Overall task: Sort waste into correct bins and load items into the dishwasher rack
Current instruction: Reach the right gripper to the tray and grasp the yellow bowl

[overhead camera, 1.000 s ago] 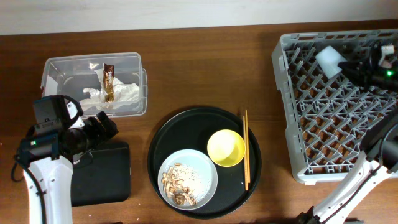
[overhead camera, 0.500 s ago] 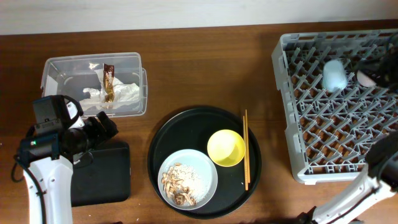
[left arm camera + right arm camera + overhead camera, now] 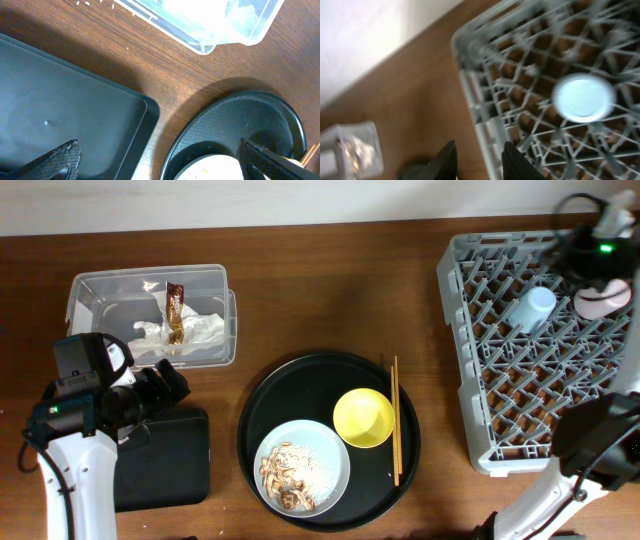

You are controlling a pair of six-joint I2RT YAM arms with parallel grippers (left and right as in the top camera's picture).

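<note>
The light-blue cup (image 3: 530,308) lies free in the dishwasher rack (image 3: 470,360); it also shows in the right wrist view (image 3: 584,97). The pink cup (image 3: 598,302) sits in the rack, partly hidden by my right arm. My right gripper (image 3: 578,258) is open and empty above the rack's far side. The napkin (image 3: 195,332) and snack wrapper (image 3: 175,310) lie in the clear tub (image 3: 90,285). The plate (image 3: 325,452) with food scraps (image 3: 285,475), the yellow bowl (image 3: 363,418) and the chopsticks (image 3: 396,420) rest on the round black tray. My left gripper (image 3: 170,385) is wide open and empty over the shallow black tray (image 3: 165,460).
The round black tray (image 3: 270,395) sits mid-table. The left wrist view shows the shallow tray's corner (image 3: 60,115), the tub's corner (image 3: 215,30) and the round tray's rim (image 3: 240,115). The right wrist view shows the rack's far left corner.
My right gripper let go of the light-blue cup, which now lies in the rack, and pulled back toward the far side. The left arm has not moved.
</note>
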